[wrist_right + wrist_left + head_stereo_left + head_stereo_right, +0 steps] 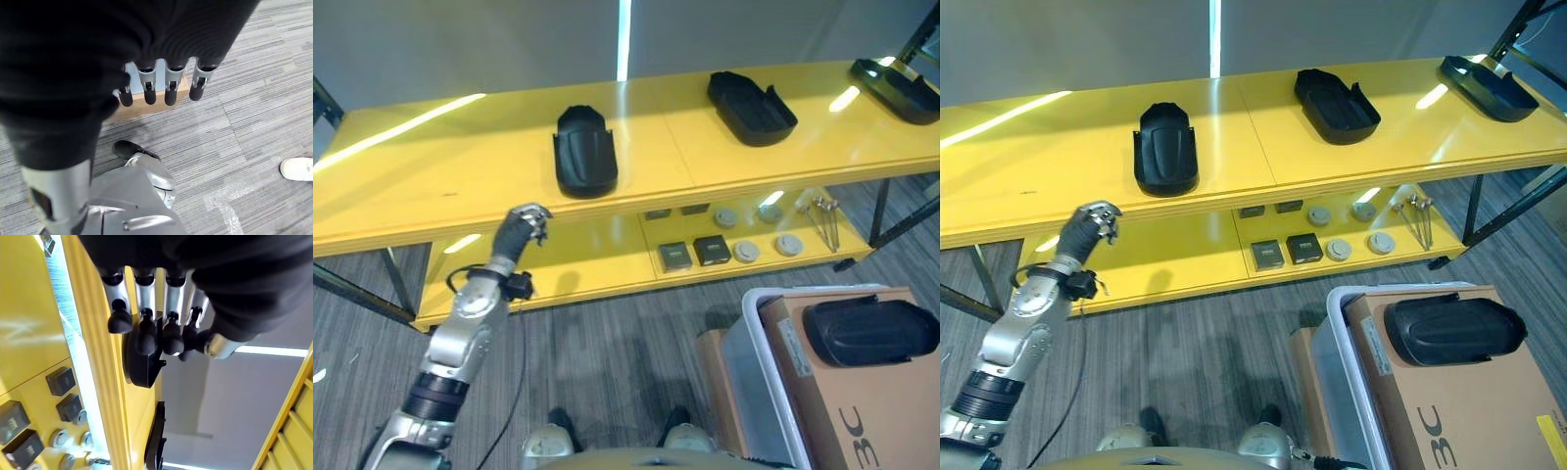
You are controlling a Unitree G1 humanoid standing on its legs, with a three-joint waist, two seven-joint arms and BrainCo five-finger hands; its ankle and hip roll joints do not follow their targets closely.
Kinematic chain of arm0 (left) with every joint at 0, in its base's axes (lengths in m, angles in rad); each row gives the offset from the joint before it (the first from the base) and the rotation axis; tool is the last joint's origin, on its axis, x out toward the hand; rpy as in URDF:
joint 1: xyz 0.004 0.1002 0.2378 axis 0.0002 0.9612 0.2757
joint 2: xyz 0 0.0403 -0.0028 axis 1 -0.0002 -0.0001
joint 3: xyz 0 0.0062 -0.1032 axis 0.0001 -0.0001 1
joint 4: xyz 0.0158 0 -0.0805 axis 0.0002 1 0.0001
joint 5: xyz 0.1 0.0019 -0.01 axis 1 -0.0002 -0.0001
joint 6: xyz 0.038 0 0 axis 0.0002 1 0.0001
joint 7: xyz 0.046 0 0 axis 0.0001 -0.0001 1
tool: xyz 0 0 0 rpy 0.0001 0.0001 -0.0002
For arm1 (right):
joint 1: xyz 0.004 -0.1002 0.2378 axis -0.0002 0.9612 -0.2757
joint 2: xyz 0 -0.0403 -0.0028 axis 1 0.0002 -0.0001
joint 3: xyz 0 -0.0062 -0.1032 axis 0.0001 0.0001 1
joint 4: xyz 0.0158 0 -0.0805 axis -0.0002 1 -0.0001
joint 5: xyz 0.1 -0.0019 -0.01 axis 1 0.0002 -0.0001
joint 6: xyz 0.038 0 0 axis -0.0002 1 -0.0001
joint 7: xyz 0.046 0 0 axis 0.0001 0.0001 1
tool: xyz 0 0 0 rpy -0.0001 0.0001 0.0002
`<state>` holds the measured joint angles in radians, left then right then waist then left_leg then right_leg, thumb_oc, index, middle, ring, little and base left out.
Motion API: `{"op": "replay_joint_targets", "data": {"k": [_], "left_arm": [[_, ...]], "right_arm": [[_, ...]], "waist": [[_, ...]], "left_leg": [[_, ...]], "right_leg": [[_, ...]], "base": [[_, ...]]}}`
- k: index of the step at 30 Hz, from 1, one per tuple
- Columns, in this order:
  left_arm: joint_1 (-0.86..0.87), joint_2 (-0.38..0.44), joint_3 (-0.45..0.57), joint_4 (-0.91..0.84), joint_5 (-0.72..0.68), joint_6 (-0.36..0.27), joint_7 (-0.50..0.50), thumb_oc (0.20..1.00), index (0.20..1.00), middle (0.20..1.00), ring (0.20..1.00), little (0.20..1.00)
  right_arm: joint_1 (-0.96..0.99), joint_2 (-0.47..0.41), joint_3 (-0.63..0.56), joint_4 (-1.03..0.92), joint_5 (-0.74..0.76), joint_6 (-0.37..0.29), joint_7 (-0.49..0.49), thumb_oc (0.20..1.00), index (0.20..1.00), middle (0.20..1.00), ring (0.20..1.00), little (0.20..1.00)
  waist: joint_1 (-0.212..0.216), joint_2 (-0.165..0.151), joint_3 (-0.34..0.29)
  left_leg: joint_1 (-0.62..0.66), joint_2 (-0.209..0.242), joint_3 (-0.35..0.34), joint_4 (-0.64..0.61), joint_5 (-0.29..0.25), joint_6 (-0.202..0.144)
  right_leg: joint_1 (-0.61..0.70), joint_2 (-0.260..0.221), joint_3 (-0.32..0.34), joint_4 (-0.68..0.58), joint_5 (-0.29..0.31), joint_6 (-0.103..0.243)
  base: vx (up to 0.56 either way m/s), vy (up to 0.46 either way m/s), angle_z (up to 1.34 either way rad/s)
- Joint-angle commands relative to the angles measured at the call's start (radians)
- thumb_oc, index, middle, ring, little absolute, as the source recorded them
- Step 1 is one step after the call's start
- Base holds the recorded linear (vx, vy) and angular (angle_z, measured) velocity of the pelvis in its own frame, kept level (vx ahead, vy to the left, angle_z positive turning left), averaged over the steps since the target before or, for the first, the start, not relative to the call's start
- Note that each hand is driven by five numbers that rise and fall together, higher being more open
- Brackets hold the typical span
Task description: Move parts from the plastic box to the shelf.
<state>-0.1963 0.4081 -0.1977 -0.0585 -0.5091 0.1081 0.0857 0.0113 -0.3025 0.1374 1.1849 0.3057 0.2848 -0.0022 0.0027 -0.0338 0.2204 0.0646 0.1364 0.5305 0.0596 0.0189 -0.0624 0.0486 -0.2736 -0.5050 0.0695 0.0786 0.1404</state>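
A yellow shelf (431, 166) with two levels stands before the robot. Three black moulded parts lie on its top level: one part (584, 150) near the middle, a second part (751, 107) further toward the right end, and a third part (898, 88) at the far right corner. They are well apart from one another.

The left hand (527, 224) is raised in front of the shelf's front edge, left of the middle part and touching nothing. In the left wrist view its fingers (120, 321) are curled inward with the dark tips bent down, and they enclose nothing; past them the middle part (142, 362) shows on the top level.

On the lower level sit four dark square blocks (693, 253), two in front and two behind, several grey round discs (767, 247) beside them, and a few thin metal tools (824, 219) toward the right end.

At the lower right, on the floor, a pale plastic box (752, 367) holds a brown cardboard carton (862, 411). A fourth black part (868, 331) rests on top of the carton, still in the box.

The right hand (161, 85) hangs over the grey striped floor (254, 112), its fingers (170, 88) relaxed and straight, holding nothing. A white shoe (298, 169) of a person shows at the edge of that view.
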Motion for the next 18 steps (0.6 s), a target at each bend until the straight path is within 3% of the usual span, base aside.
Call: {"op": "replay_joint_targets", "data": {"k": [1,8,18], "left_arm": [[-0.062,0.003,-0.014,-0.022,0.015,-0.088,0.068,0.200,0.200,0.200,0.200,0.200],[-0.128,-0.033,-0.069,0.099,0.072,-0.184,0.204,0.200,0.200,0.200,0.200,0.200],[-0.243,-0.064,-0.072,0.196,0.111,-0.225,0.286,0.200,0.200,0.200,0.200,0.200]], "right_arm": [[-0.005,0.036,0.016,0.022,-0.018,0.036,-0.022,1.000,1.000,1.000,1.000,1.000],[-0.008,0.035,0.051,0.011,-0.029,0.048,-0.004,1.000,1.000,1.000,1.000,1.000],[-0.002,0.035,0.084,0.002,-0.047,0.048,0.021,1.000,1.000,1.000,1.000,1.000]], "waist": [[0.016,0.006,0.000],[-0.006,-0.014,0.007],[-0.038,-0.026,0.016]], "left_leg": [[0.030,0.094,0.043,0.100,-0.120,-0.001],[0.027,0.118,0.049,0.120,-0.122,-0.004],[0.020,0.158,0.054,0.156,-0.128,-0.009]], "right_leg": [[-0.081,-0.063,0.015,0.000,0.052,0.114],[-0.092,-0.053,0.036,0.022,0.039,0.113],[-0.110,-0.050,0.057,0.063,0.014,0.110]], "base": [[0.05,-0.018,0.01],[0.05,-0.030,-0.02],[0.04,-0.050,-0.03]]}}
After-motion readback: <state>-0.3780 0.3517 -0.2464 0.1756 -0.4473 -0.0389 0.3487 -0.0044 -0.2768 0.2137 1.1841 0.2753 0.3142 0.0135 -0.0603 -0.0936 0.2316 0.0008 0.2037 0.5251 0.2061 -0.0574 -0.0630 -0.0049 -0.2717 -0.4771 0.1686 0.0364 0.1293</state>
